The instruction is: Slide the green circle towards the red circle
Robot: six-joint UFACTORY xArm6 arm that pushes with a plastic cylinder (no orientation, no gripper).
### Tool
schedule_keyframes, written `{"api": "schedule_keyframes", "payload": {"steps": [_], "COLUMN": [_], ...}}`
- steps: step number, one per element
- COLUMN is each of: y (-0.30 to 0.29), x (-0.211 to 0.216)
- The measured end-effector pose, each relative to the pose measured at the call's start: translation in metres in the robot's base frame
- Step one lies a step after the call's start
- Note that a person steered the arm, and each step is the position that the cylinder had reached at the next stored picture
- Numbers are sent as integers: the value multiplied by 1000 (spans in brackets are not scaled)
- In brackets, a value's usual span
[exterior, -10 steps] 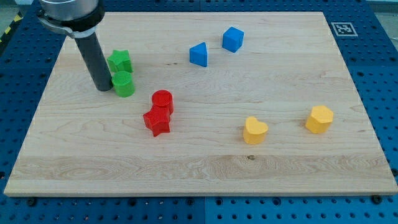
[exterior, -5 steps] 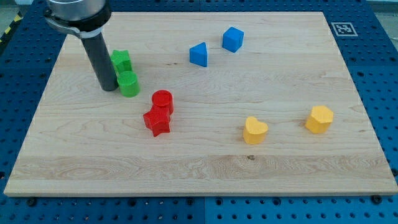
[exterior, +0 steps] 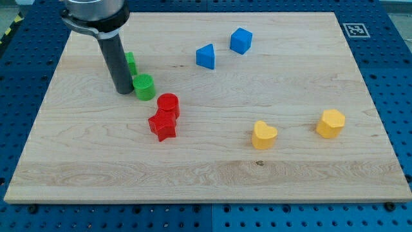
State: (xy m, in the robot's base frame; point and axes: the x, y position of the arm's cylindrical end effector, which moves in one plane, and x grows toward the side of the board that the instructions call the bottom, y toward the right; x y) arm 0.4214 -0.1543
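The green circle (exterior: 145,87) sits left of the board's middle, a short gap up-left of the red circle (exterior: 168,105). My tip (exterior: 123,91) rests on the board against the green circle's left side. A second green block (exterior: 131,63) stands just above, partly hidden behind my rod. A red star (exterior: 162,125) touches the red circle from below.
A blue triangle (exterior: 206,57) and a blue cube (exterior: 241,40) lie at the top middle. A yellow heart (exterior: 263,135) and a second yellow block (exterior: 330,123) lie at the right. The wooden board (exterior: 212,174) sits on a blue perforated table.
My tip has moved right and pushed the green circle right, closer to the red circle. The rod now covers part of the other green block. Other blocks have not moved.
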Motion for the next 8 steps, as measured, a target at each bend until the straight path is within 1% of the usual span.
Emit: {"api": "schedule_keyframes", "payload": {"steps": [1,5,7,8], "y": [0,33,43,56], "x": [0,-4,-33,-28]}}
